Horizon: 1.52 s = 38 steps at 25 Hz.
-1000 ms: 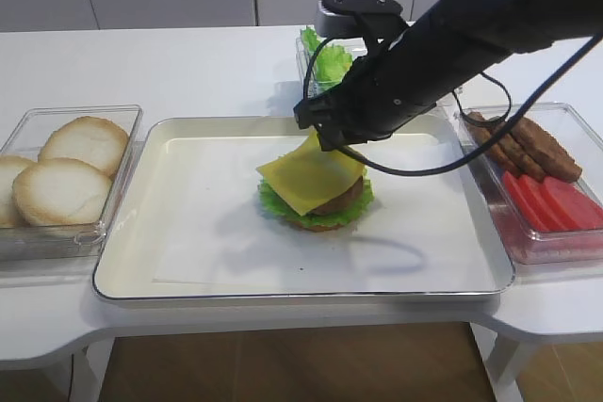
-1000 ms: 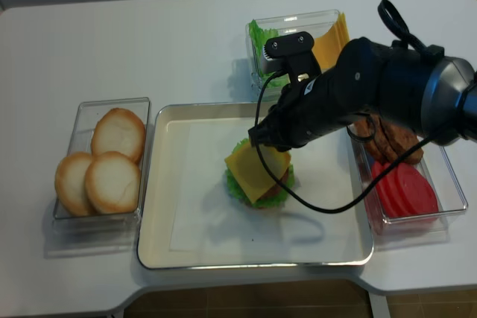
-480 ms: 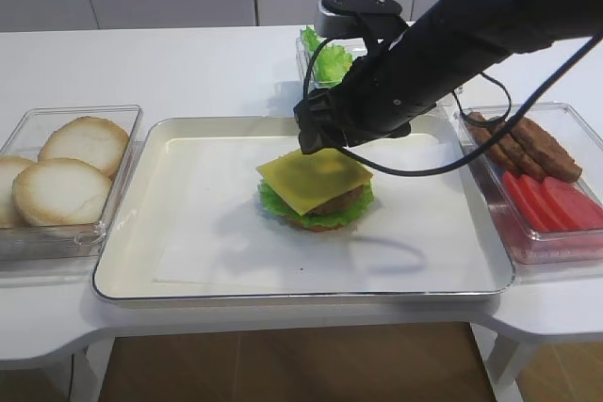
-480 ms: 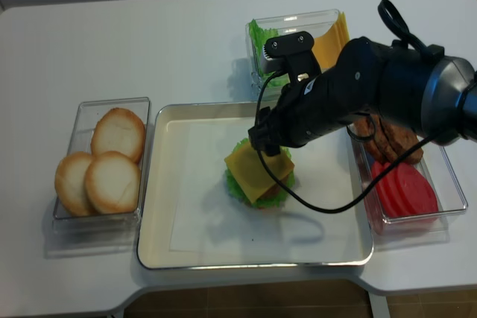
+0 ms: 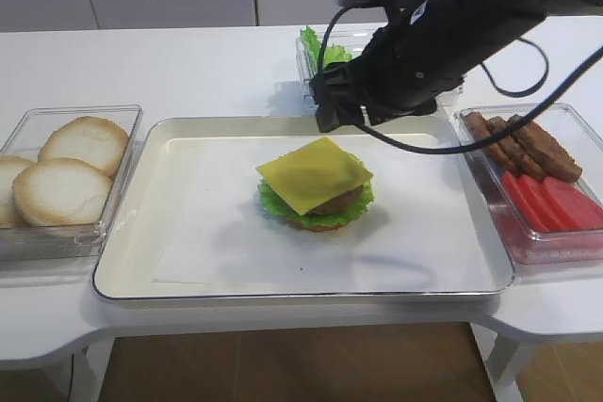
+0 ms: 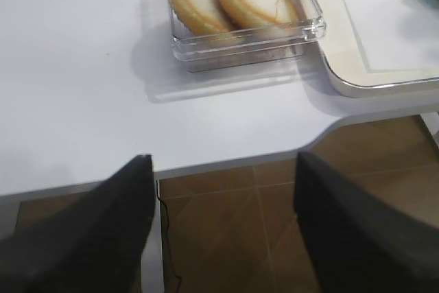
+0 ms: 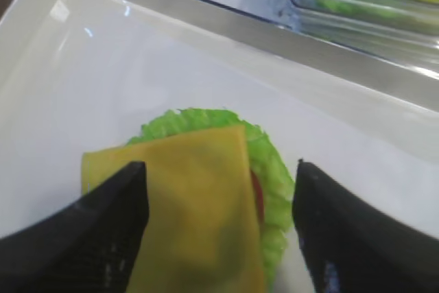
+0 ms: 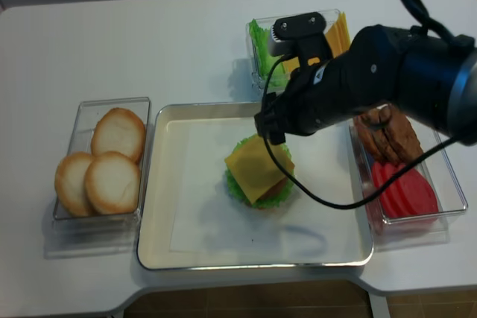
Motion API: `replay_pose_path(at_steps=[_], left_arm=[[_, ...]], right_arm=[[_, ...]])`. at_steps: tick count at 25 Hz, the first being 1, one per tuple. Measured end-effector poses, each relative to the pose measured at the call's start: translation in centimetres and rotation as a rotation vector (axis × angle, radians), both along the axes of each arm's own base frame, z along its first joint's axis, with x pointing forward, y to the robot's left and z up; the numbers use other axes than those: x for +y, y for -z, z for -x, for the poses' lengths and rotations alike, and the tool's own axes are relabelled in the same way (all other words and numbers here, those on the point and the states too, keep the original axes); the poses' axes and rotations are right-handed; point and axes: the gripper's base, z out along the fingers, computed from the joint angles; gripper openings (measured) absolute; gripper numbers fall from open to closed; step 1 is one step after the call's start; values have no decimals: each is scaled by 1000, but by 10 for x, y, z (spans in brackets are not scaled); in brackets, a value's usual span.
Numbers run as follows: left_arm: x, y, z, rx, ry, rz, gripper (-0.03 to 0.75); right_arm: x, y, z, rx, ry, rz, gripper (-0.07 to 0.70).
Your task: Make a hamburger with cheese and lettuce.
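White bench (image 5: 188, 68) under pale cabinet fronts carries everything I can see. From my seat, the hamburger (image 5: 316, 204) sits below and just nearer me than my right end effector (image 7: 219, 231), on the paper-lined metal tray (image 5: 188, 275). The cheese (image 5: 314, 174) lies flat on top, turned cornerwise, one corner overhanging the lettuce (image 5: 273, 204) on the side nearer the buns (image 5: 61, 190). The lettuce frills out all round beneath the patty.

My worry: that overhang looks unsupported, so I judge the slice could droop or slide off if I brush it. Any bun top I bring in from the clear box (image 5: 24, 242) to the far left could drag the slice sideways if it lands off centre. The cable looped under the arm could also sweep the stack.

My right end effector hovers above the hamburger's far edge, pointing down, fingers (image 7: 103, 217) spread wide with nothing between them; the cheese shows untouched in the gap. The left end effector (image 6: 223, 224) hangs beyond the bench's front edge, parted and empty, bun box ahead of it.
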Motion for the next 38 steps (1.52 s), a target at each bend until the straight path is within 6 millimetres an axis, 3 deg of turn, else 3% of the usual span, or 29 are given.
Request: replay_pose_path(at_steps=[8,16,23,27,32,38], left_arm=[[0,0,0,0,0,0,467],[0,0,0,0,0,0,467],[0,0,0,0,0,0,467],[0,0,0,0,0,0,467],[0,0,0,0,0,0,467],[0,0,0,0,0,0,467]], right_arm=[[-37,-17,19,67,72,276,501],[-96,-49,21,88,164,184,501],[-147,-60,28,125,250,150,501],[-166,-67,33,126,304,144,501],[-170,-78,52,95,317,137,501],[-170,-76,97,65,322,131,501]])
